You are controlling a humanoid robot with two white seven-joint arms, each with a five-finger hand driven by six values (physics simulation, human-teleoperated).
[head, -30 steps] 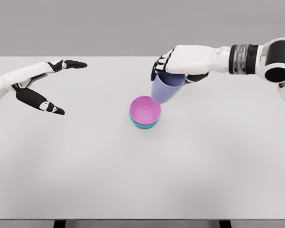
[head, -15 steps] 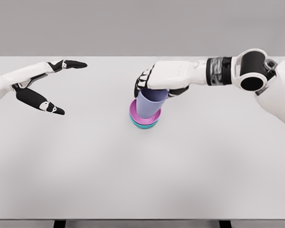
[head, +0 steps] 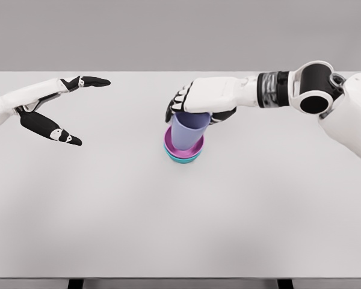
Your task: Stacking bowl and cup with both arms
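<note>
In the head view, a white table (head: 180,211) fills most of the picture, and a stack of two bowls stands near its middle. The pink bowl (head: 168,141) sits inside the teal bowl (head: 183,159), of which only the lower rim shows under the pink one.

The right hand (head: 195,102) is directly above the bowls. Its arm comes in from the right side of the picture and reaches across the far part of the table. The fingers (head: 175,107) are curled around the top of a lilac cup (head: 186,132) and grip it at the rim. The cup hangs upright under the hand, and its bottom part is down inside the pink bowl. Whether the cup base touches the bowl floor, I cannot tell, because the bowl wall hides it.

The left hand (head: 54,111) is well to the left of the bowls, above the table near its left edge. Its fingers (head: 93,80) are spread wide apart from the thumb (head: 60,135), and it holds nothing.
</note>
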